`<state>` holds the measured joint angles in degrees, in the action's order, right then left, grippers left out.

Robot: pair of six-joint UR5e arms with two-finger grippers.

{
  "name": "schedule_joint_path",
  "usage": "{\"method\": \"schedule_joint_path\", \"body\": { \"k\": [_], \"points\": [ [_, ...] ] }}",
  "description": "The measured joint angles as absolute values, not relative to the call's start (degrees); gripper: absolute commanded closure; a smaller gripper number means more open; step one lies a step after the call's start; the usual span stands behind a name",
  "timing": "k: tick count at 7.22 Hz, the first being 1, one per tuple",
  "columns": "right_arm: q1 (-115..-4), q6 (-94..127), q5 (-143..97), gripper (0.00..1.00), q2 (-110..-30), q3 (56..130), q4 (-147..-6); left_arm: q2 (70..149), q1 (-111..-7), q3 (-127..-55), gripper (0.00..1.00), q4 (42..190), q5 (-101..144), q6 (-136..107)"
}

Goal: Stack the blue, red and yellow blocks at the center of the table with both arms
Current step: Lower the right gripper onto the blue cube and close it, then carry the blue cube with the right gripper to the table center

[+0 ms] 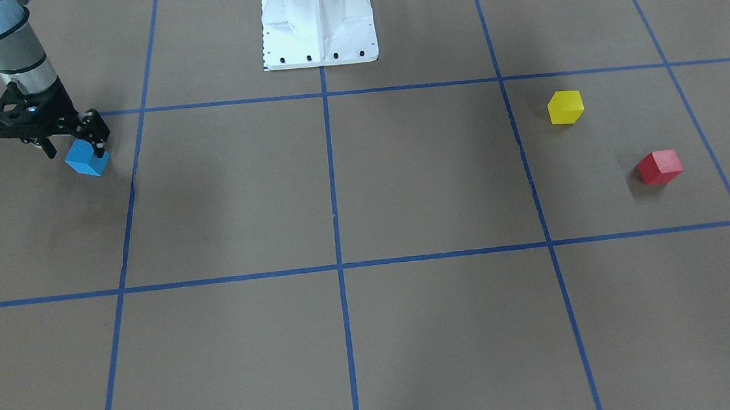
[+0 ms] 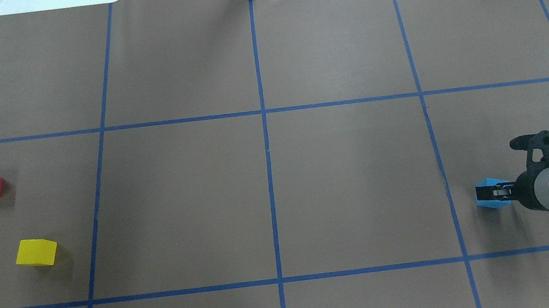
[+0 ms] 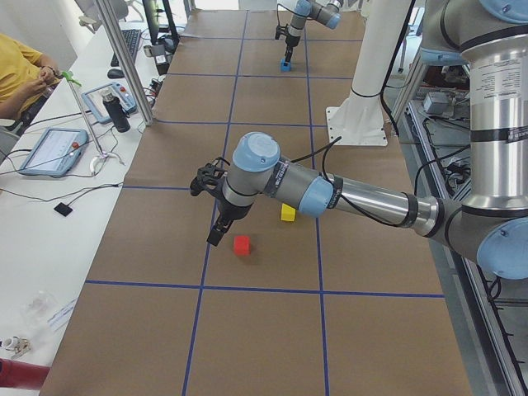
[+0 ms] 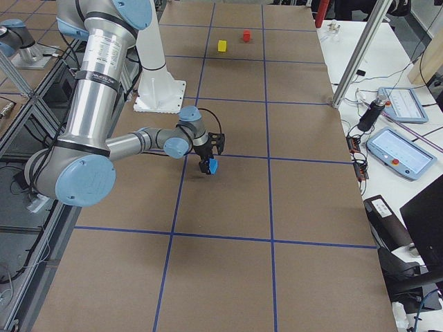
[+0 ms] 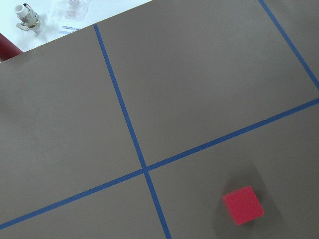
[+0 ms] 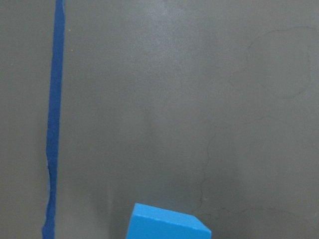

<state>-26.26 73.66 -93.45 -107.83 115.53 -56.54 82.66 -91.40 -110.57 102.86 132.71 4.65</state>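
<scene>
On the robot's right of the white pedestal base, well out from it, the right arm has its open jaws around the light blue block, down near the bench. On the pedestal's other side sit the yellow block and, farther out, the red block, apart from each other. The left arm hangs just beside the red block; I cannot tell whether its jaws are spread.

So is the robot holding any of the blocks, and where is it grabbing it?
Not yet! The right gripper has its open jaws around the blue block. The red block and yellow block lie free on the table.
</scene>
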Motion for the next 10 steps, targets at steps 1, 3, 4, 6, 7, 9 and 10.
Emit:
{"method": "schedule_joint_path", "body": {
  "k": [1,3,4,6,7,9,10],
  "points": [
    [-25.88,73.48,-93.21,1.0,-107.54,115.63,-56.52,82.64,-91.41,-110.55,0.0,102.9,132.71,4.7],
    [-25.91,72.92,-93.22,1.0,-106.59,116.08,-56.53,82.6,-91.41,-110.54,0.0,102.92,132.71,4.72],
    [-26.45,72.74,-93.79,1.0,-105.06,116.3,-56.81,82.58,-91.41,-110.55,0.0,102.92,132.71,4.67],
    [-28.84,72.14,-95.8,1.0,-95.98,115.73,-62.93,82.57,-91.41,-110.47,0.0,102.9,132.71,4.62],
    [-29.94,71.55,-96.67,1.0,-88.2,114.08,-69.19,82.59,-91.41,-110.27,0.0,102.86,132.71,4.6],
    [-30.26,71.24,-97.02,1.0,-70.9,107.06,-80.49,82.61,-91.41,-109.84,0.0,102.84,132.71,4.57],
    [-30.16,71.41,-96.94,1.0,-62.71,102.13,-84.34,82.62,-91.41,-109.7,0.0,102.83,132.71,4.57]
  ]
}}
